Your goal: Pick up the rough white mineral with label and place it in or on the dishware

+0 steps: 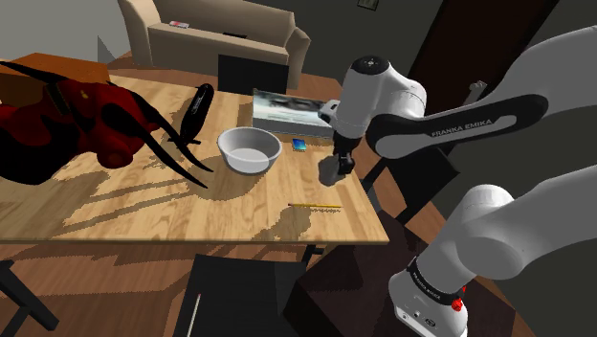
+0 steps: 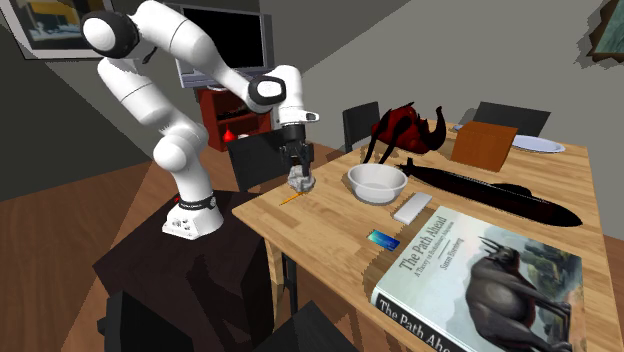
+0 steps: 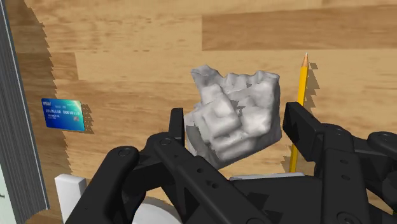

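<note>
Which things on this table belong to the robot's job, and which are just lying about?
Job: grey-white mineral, clasped in the gripper; white bowl.
Lying about: pencil; blue card; book; red-and-black figure; orange box.

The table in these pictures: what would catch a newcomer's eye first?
A big red-and-black clawed creature figure sprawls at the shoulder view's left end of the table. Near the opposite edge, the white arm's black end effector clasps a rough grey-white lump, with a white bowl between the two. In the second exterior view, a large book titled The Path Ahead lies nearest the camera.
</note>
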